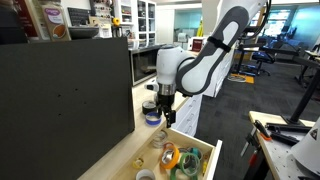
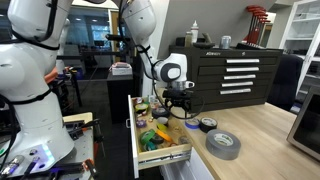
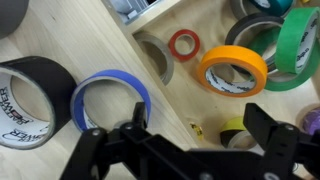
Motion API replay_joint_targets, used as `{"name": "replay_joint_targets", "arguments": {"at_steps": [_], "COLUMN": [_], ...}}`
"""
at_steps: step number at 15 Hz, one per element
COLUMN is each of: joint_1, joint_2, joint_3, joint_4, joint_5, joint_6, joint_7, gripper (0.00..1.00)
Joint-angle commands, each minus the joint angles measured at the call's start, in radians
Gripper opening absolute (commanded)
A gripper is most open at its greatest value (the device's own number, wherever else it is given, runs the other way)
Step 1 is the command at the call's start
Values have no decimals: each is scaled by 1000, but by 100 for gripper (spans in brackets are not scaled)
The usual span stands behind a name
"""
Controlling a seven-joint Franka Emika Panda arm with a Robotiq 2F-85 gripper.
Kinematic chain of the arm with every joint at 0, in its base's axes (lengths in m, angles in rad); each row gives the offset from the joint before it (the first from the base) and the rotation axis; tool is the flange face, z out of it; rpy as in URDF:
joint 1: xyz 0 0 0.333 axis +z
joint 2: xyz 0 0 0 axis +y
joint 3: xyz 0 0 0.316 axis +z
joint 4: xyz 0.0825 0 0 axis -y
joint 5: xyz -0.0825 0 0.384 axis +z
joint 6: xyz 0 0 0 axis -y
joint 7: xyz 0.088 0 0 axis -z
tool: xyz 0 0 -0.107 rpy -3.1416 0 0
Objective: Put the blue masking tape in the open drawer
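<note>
The blue masking tape [image 3: 110,100] lies flat on the pale wood top, against a black roll [image 3: 30,100] and beside the open drawer [image 3: 190,10]. In an exterior view the blue masking tape [image 1: 152,117] shows just below the gripper. My gripper [image 3: 200,125] is open and empty, low over the edge between the top and the drawer. Its left finger sits at the blue roll's right rim. The gripper also shows in both exterior views [image 1: 163,100] [image 2: 180,105]. The drawer [image 1: 205,150] [image 2: 165,158] stands pulled out.
In the drawer lie an orange roll [image 3: 235,68], a green roll [image 3: 300,45], a small red ring [image 3: 183,42] and a yellow-and-black roll [image 3: 240,130]. A black roll and a grey roll [image 2: 223,143] lie on the table top. A black cabinet [image 1: 60,100] stands close beside the arm.
</note>
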Motion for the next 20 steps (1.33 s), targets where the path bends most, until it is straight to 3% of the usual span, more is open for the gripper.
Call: {"name": "replay_joint_targets", "arguments": {"at_steps": [1,9,10,12,20], "joint_1": [-48,-65,-64,-68,-117], "joint_2": [52,163,172,183,169], "joint_3": [23,43,42,45,65], "joint_4": [53,189,202,218,196], "joint_5": [42,64,62,64,103], "joint_6": [37,12,9,8,23], "joint_7": [-83,-182,-188,-200,-255], "gripper": [100,99,74,69,15]}}
